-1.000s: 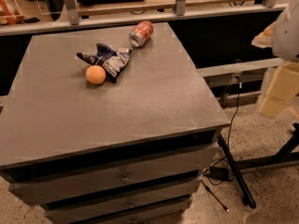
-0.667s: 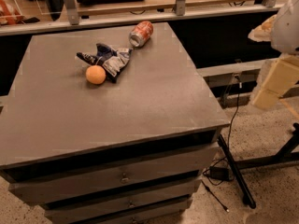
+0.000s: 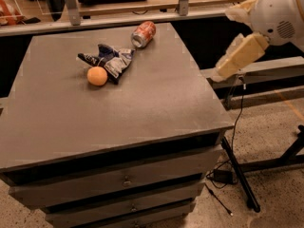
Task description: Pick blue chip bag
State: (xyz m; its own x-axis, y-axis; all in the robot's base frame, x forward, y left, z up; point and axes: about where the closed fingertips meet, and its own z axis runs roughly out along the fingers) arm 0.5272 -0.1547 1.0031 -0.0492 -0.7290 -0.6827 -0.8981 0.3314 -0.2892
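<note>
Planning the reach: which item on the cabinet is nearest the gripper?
The red soda can; the blue chip bag and orange ball lie farther away. The gripper hangs right of the cabinet.

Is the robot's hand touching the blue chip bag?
Apart. The camera view shows the gripper out past the right edge of the table, with a wide stretch of its top between it and the blue chip bag.

- The pincer (image 3: 227,70) hangs right of the table (image 3: 142,108); its arm (image 3: 280,13) is cut off at the right edge.
- The table's lowest drawer (image 3: 137,218) is cut off below.
</note>
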